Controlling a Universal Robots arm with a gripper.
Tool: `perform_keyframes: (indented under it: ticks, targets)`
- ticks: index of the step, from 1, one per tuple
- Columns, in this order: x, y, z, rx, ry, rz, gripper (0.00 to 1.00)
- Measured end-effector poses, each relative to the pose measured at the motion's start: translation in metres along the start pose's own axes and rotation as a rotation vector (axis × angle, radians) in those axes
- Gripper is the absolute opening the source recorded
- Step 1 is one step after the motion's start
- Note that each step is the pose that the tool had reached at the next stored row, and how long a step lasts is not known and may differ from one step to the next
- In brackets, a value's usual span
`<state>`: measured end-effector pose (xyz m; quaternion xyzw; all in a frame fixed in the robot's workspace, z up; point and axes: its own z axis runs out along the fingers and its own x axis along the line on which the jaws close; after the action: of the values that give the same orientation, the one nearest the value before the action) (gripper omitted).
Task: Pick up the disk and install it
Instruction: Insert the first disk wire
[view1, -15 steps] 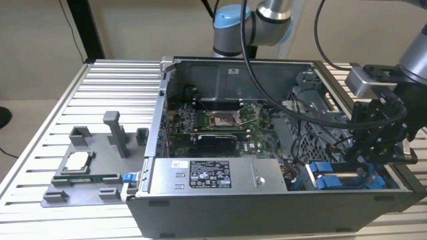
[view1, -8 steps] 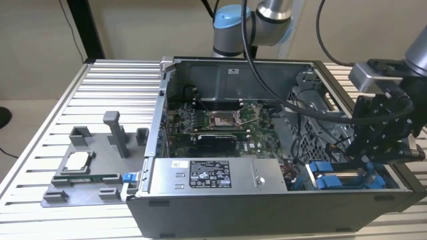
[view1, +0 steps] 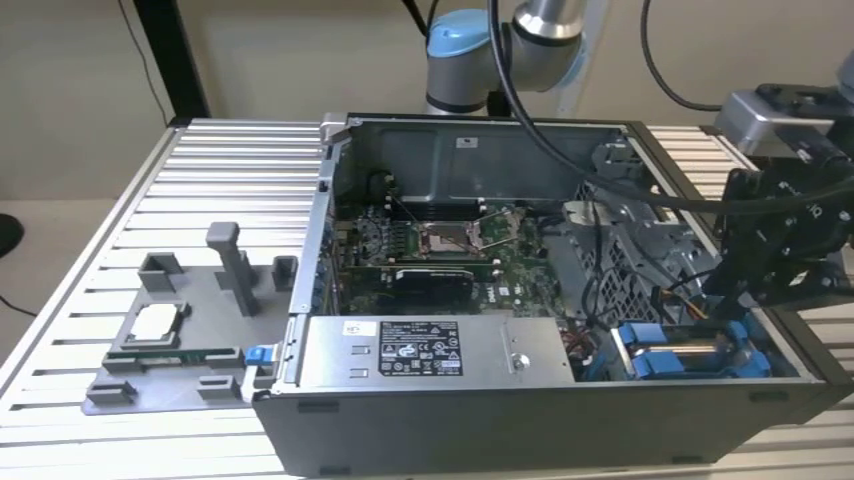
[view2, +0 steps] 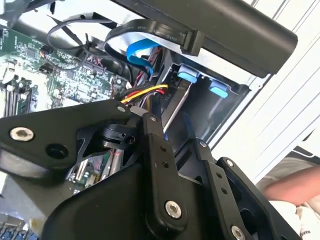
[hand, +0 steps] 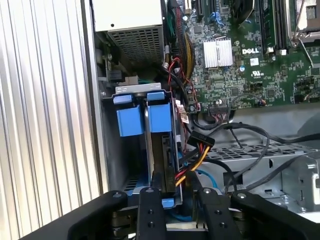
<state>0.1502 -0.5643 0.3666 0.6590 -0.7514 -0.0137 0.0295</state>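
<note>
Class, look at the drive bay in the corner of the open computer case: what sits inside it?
The disk in its blue carrier stands on edge inside the bay, beside another blue carrier. The gripper covers the disk's near end, and the bay's floor is hidden.

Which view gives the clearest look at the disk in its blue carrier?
The first wrist view: the disk stands edge-on in the case's drive bay. The exterior view shows it in that bay; the second wrist view shows a sliver beyond the gripper.

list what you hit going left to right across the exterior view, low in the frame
grey fixture tray → power-supply box → disk standing in its blue carrier in the case bay, with the pincer right above its right end.
</note>
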Motion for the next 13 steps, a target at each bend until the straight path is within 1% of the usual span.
perform_keyframes:
  ticks: [2,3,4,8,9,10,13]
  targets:
    - [0.0,-0.0009,-0.0048,-0.0014,-0.0042,0.0,1.0]
    - [-0.0001,-0.0018,-0.0069,-0.0026,-0.0072,0.0,1.0]
    - [-0.0002,-0.0035,-0.0088,-0.0043,-0.0116,-0.001,1.0]
    - [-0.001,-0.0107,-0.0146,-0.0129,-0.0368,-0.002,1.0]
    - [-0.0012,-0.0126,-0.0157,-0.0153,-0.042,-0.003,1.0]
    - [-0.0014,-0.014,-0.0162,-0.0174,-0.0453,-0.003,1.0]
    - [-0.0014,-0.0143,-0.0162,-0.0178,-0.0459,-0.003,1.0]
